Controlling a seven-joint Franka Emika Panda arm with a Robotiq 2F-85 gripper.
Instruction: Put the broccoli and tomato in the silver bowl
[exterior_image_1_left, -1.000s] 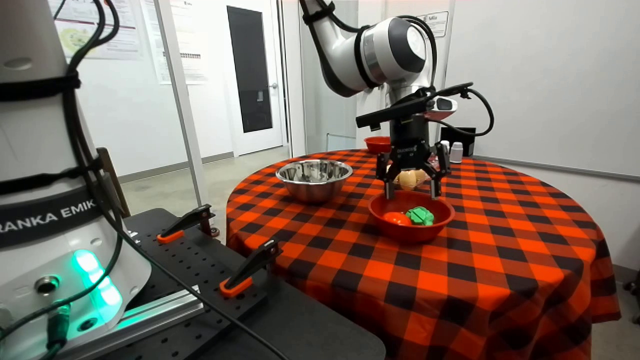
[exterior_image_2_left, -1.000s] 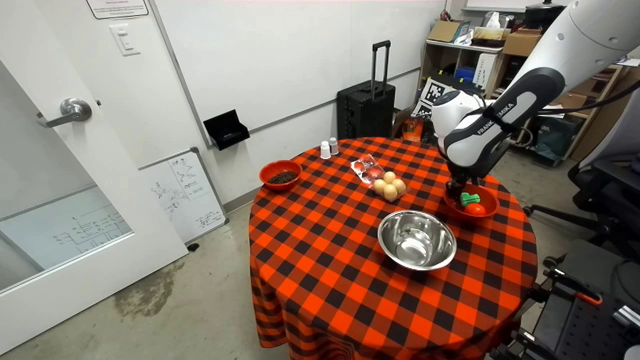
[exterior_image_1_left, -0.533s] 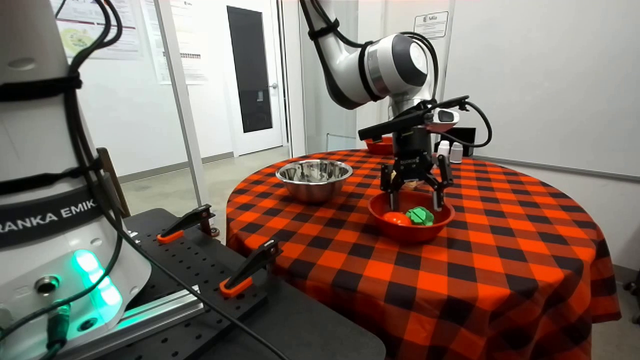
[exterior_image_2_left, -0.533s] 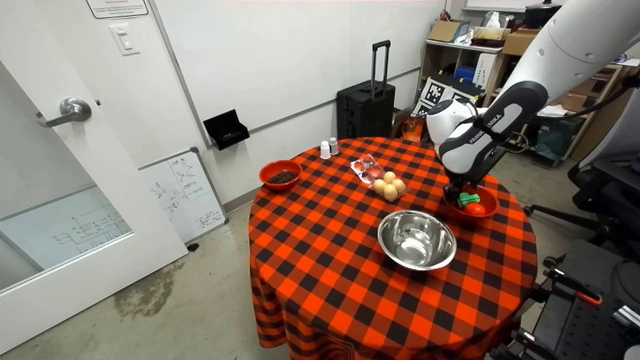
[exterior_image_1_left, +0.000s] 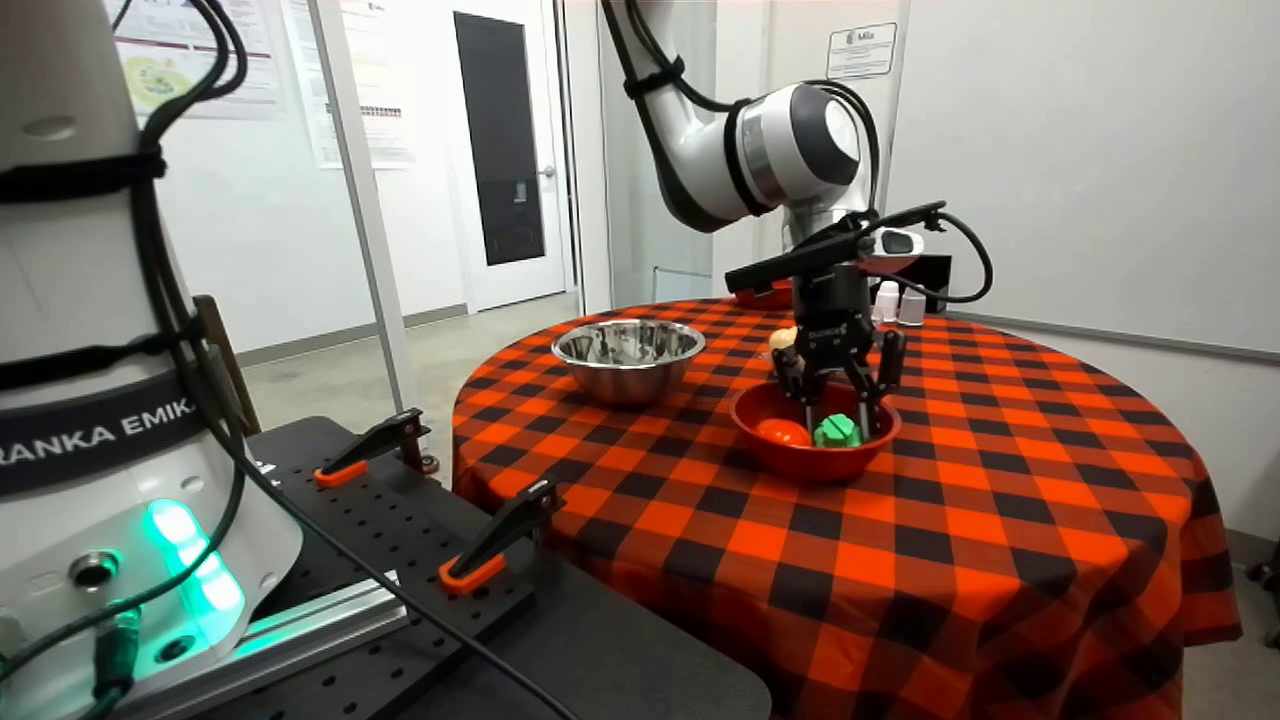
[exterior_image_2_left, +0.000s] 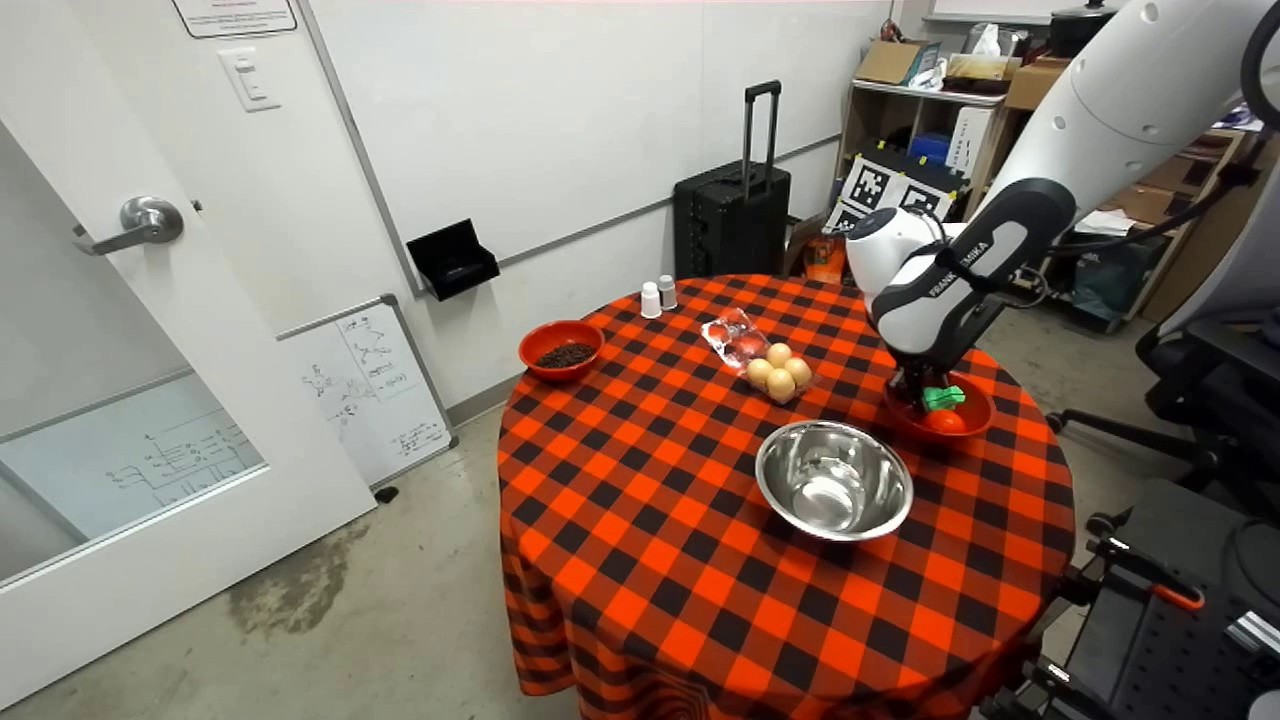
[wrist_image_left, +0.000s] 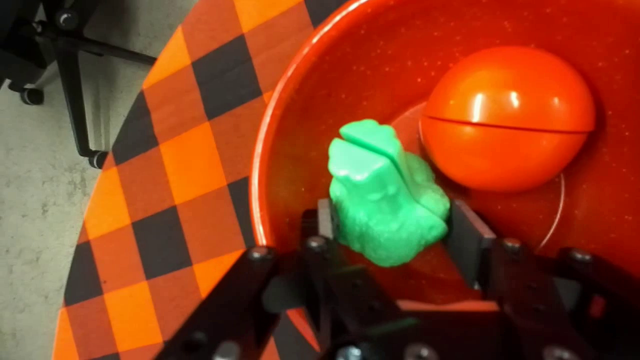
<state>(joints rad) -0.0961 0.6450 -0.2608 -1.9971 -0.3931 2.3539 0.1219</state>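
The broccoli, a lumpy green piece, sits inside a red bowl. My gripper reaches down into that bowl, with a grey finger pad against either side of the broccoli, so it is shut on it. Beside it in the same bowl rests the tomato, a glossy orange-red ball with a seam, outside the jaws. The silver bowl stands on the table apart from the red one; its inside shows nothing in it. In an exterior view the arm's wrist partly hides the red bowl.
Several pale eggs lie in a clear carton past the bowls. Farther off are a small red bowl holding brown bits and two shakers, one white and one grey. A checked cloth covers the round table.
My gripper has come down into the red bowl, and its fingers have drawn together around the broccoli. The red bowl, with the tomato in it, has shifted slightly.
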